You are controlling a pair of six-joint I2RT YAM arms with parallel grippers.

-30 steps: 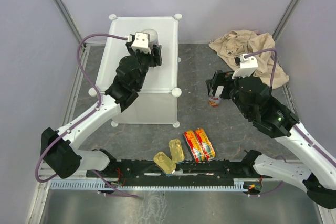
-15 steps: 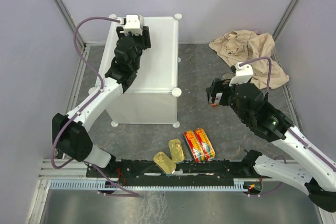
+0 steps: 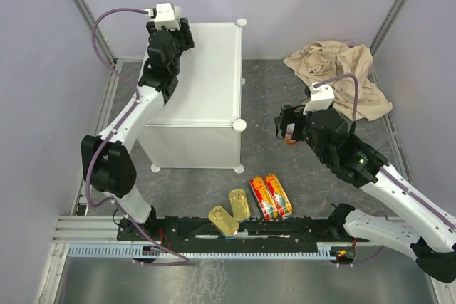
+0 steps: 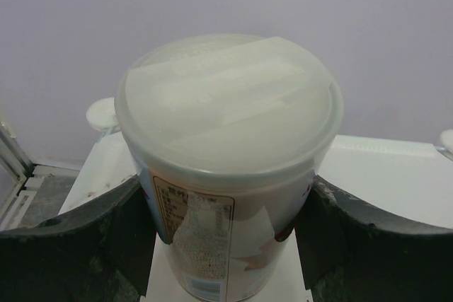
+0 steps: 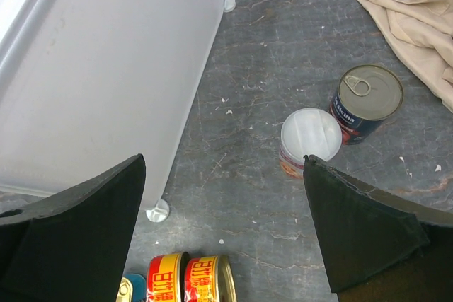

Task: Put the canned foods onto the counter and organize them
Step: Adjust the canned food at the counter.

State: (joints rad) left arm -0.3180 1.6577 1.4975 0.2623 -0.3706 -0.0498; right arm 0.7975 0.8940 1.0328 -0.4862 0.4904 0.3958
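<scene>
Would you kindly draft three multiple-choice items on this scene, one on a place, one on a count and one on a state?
1. Where is the dark can with the pull-tab lid?
A. On the grey table, near the beige cloth
B. On top of that cloth
C. Inside a box

2. How many gold rectangular tins lie by the arm bases?
A. One
B. Two
C. Four

3. The left gripper is:
A. open and empty
B. shut on a white-lidded can
C. shut on the cloth

Answers
1 A: the right wrist view shows the dark can standing on the table just off the cloth's edge.
2 B: the top view shows two, side by side.
3 B: in the left wrist view, both fingers press against the can's sides.
</scene>
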